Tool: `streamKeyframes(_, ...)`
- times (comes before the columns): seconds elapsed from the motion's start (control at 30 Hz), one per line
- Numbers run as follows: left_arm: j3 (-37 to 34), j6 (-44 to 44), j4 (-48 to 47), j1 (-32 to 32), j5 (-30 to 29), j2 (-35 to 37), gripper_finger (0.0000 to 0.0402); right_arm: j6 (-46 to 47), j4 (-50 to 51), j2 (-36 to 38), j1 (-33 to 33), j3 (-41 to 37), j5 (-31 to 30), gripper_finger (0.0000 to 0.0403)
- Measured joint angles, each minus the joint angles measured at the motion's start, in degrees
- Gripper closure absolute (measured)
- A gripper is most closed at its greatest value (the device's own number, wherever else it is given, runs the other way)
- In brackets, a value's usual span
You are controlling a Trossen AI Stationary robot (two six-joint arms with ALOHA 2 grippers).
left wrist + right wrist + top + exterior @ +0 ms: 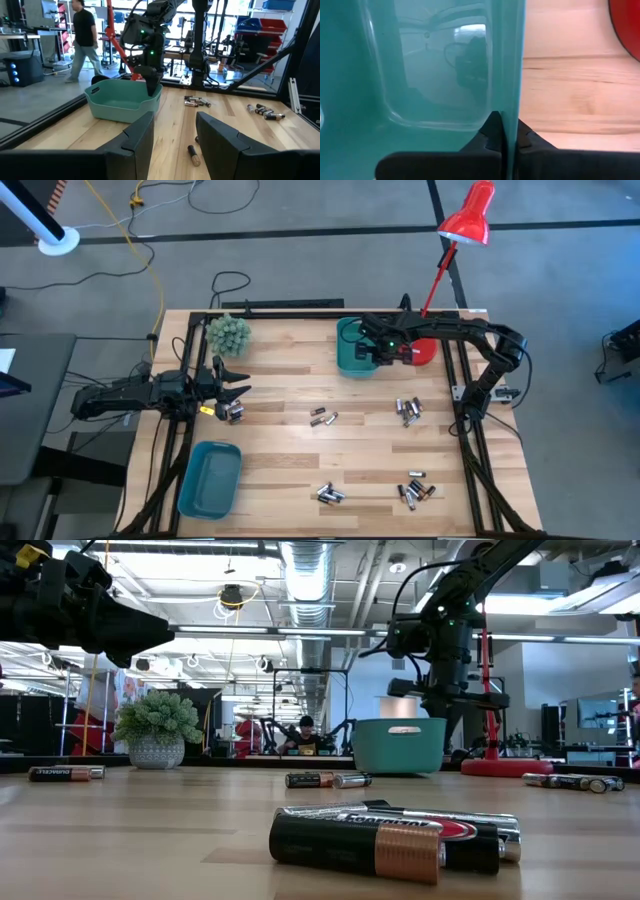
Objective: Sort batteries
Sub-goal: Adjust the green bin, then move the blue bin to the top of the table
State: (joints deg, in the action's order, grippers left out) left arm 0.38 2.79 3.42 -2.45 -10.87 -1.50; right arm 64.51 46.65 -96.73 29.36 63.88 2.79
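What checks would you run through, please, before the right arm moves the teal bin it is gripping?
1. Right gripper shut on the far teal bin's wall: ok.
2. That bin holds no batteries where its floor shows: ok.
3. Red lamp base right beside the bin: not ok, keep away from it.
4. Left gripper open, hanging apart at the table's left: ok.
5. Loose batteries lie clear of the bin: ok.
6. Near teal bin untouched: ok.
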Motion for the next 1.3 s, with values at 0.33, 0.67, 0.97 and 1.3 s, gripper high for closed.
streamKeyframes(0.33, 0.0, 0.0, 0.0, 0.0, 0.0, 0.0, 0.0258, 0.2, 0.5, 0.0, -0.5, 0.0, -0.2, 0.0342)
streamKeyframes(0.67, 0.0, 0.0, 0.0, 0.0, 0.0, 0.0, 0.0258, -3.3, 1.0, 0.3, -0.5, 0.0, -0.2, 0.034)
streamKeyframes(0.97, 0.0, 0.0, 0.0, 0.0, 0.0, 0.0, 0.0258, -4.1, 0.9, 5.1, 0.3, 0.0, -0.4, 0.034)
streamKeyframes(1.3, 0.0, 0.0, 0.0, 0.0, 0.0, 0.0, 0.0258, -4.1, 2.9, 16.3, 1.0, 0.0, -0.5, 0.034)
